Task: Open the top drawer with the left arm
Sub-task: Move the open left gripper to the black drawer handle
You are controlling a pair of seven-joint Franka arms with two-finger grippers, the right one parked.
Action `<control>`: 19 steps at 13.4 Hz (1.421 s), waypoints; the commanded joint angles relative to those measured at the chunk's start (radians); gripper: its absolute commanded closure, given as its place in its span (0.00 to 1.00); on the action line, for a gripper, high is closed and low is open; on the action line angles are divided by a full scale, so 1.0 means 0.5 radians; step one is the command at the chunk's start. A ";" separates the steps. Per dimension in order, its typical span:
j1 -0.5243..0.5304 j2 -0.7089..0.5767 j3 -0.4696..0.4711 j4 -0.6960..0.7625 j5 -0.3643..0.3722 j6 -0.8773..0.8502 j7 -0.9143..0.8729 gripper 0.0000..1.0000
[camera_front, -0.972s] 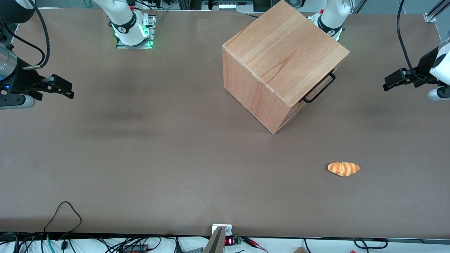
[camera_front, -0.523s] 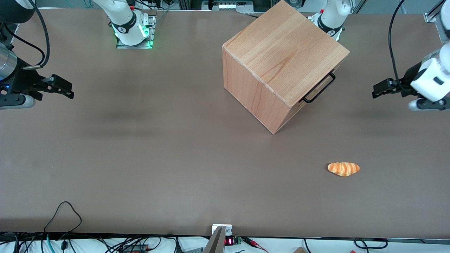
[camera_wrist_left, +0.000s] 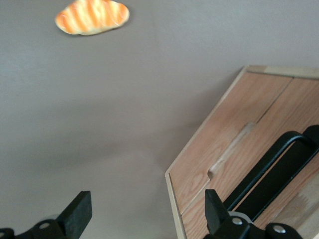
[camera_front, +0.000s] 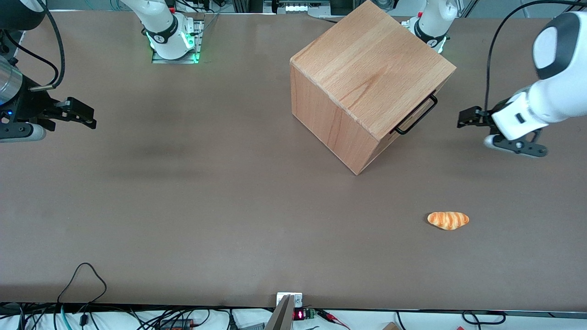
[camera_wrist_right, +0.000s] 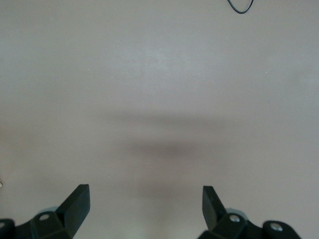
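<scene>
Your gripper [camera_front: 464,118] hangs at the right side of the front view, above the table [camera_front: 183,206], and its two black fingers [camera_wrist_left: 79,213] are spread wide apart with nothing between them. It sits at the end of the left arm [camera_front: 545,103], which is white and shiny.

Go from left to right across the front view. In the middle you see the big wooden cabinet [camera_front: 367,68], turned at a slant. On its right face, up near the top edge, is the top drawer [camera_front: 412,120]. It looks shut, tucked flat into the box. Its thin black handle [camera_front: 416,115] sticks out from it. Next comes a gap of bare table, and then your gripper. So the handle lies to the left of the gripper, near but not touching.

The handle's long bar runs on a slant, from lower left to upper right. You will likely need to line the fingers up across that bar before closing.

Lower down, at the lower right, a little bread roll [camera_front: 448,220] lies out of the way.
</scene>
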 commanded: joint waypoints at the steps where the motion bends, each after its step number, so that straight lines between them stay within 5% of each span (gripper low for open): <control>1: -0.002 -0.051 -0.063 -0.130 -0.039 0.077 0.142 0.00; 14: 0.001 -0.054 -0.146 -0.309 -0.269 0.200 0.948 0.00; 19: -0.002 -0.057 -0.161 -0.324 -0.309 0.200 0.992 0.00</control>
